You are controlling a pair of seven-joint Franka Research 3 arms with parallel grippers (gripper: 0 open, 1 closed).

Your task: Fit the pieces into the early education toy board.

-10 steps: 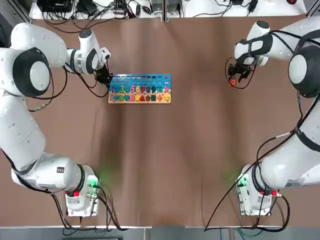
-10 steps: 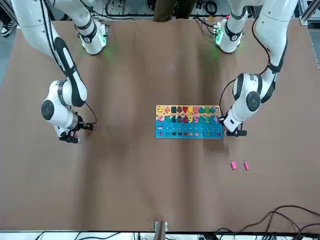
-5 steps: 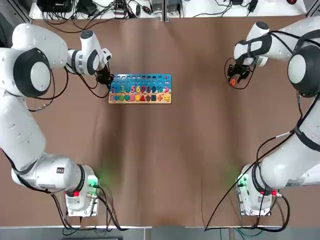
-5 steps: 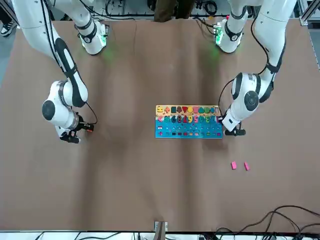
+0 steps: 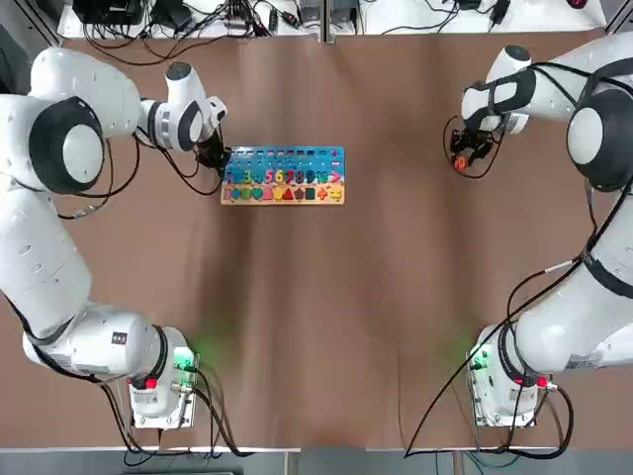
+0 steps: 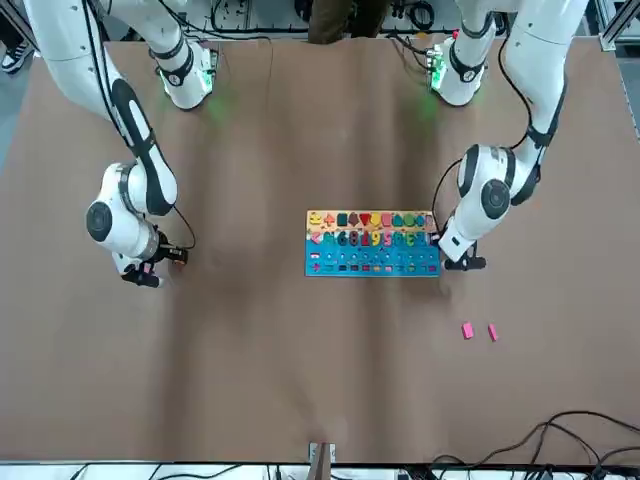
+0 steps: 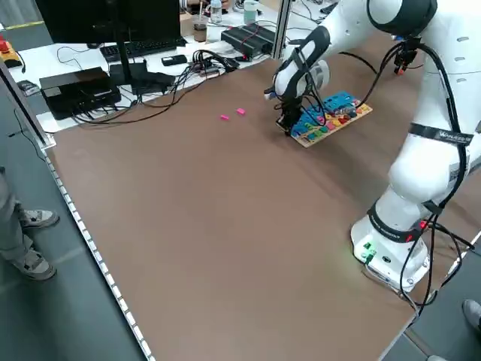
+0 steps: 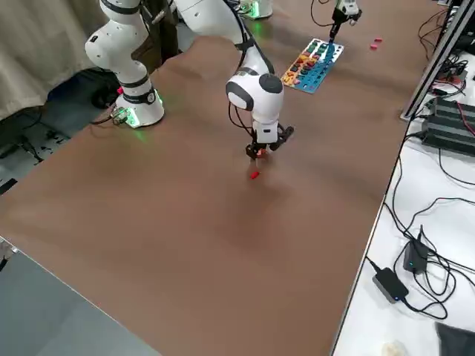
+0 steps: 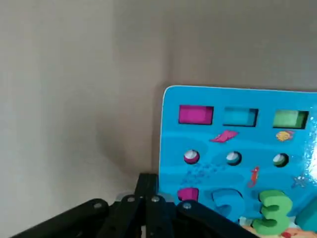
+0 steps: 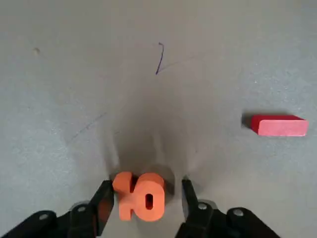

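The toy board (image 5: pixel 283 175) lies flat on the far side of the brown table, a little left of the middle, and also shows in the front view (image 6: pixel 372 243). My left gripper (image 5: pixel 216 156) is shut and pressed against the board's left end; its wrist view shows the shut fingertips (image 9: pixel 148 198) at the blue edge (image 9: pixel 237 148). My right gripper (image 5: pixel 461 158) is low over the far right of the table. Its open fingers (image 10: pixel 105 198) straddle an orange "10" piece (image 10: pixel 138 196) with a gap on one side. A red bar piece (image 10: pixel 278 125) lies nearby. Two pink pieces (image 6: pixel 467 330) (image 6: pixel 492 333) lie beyond the board.
Both arm bases (image 5: pixel 158 391) (image 5: pixel 504 386) stand at the near edge with green lights. Cables, boxes and a monitor (image 7: pixel 98 83) crowd the bench past the far edge. A person's legs (image 7: pixel 22 233) show beside the table. Wide bare brown surface (image 5: pixel 326 317) spans the middle.
The left gripper has shoved the board a little to the right. The right gripper's fingers have narrowed around the orange "10" piece.
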